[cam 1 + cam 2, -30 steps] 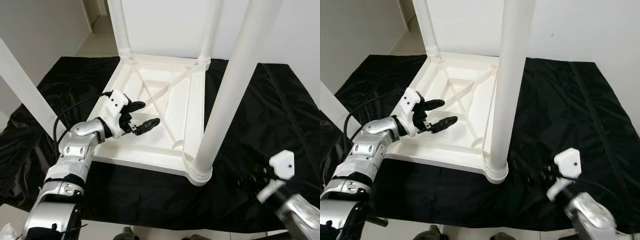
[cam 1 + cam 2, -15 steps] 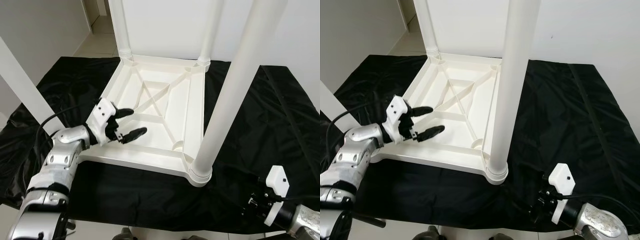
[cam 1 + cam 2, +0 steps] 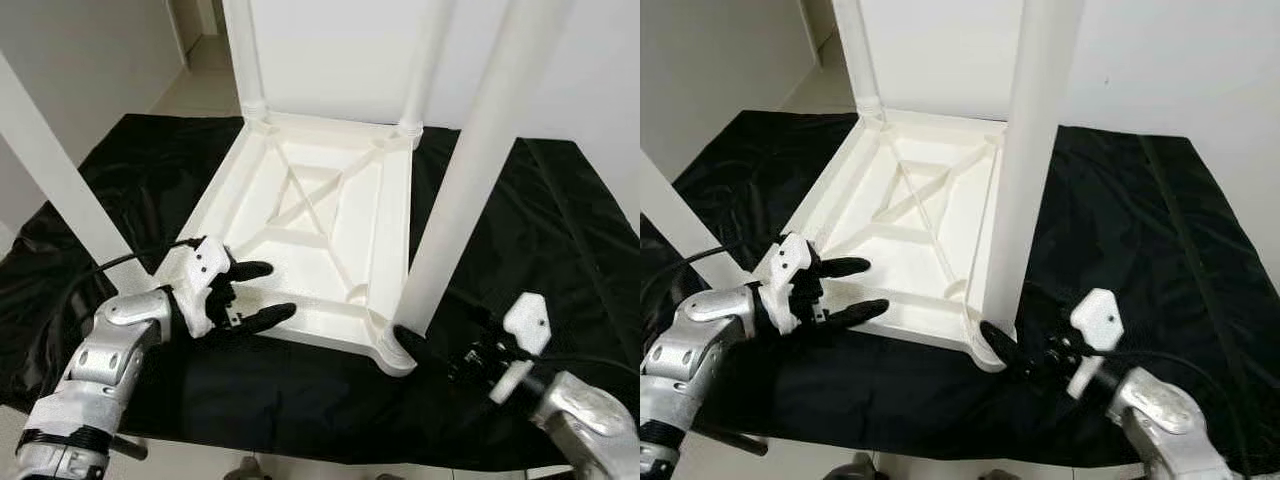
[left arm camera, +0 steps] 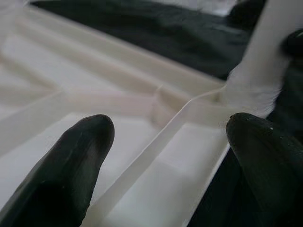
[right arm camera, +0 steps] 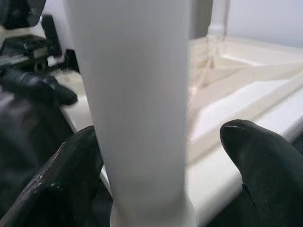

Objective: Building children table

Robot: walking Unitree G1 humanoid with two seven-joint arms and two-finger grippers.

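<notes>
A white plastic children's table lies upside down on a black sheet spread over a table top, its ribbed underside facing up and its legs standing upright. At the left, the left gripper hangs at the near edge of the table frame, fingers spread wide; its wrist view shows the frame's rim running between the two black fingertips without touching either, and the near right corner beyond, detail the head views leave too small to read. A black cable loops from that wrist across the sheet. The table's near left leg crosses the left side of the head views at a slant. Further right, the near right leg rises from its corner socket. The right gripper sits low at the base of this leg; the head views show only a dark shape there, while its wrist view shows the leg standing between the spread fingers, one finger touching or just beside it, the other apart
</notes>
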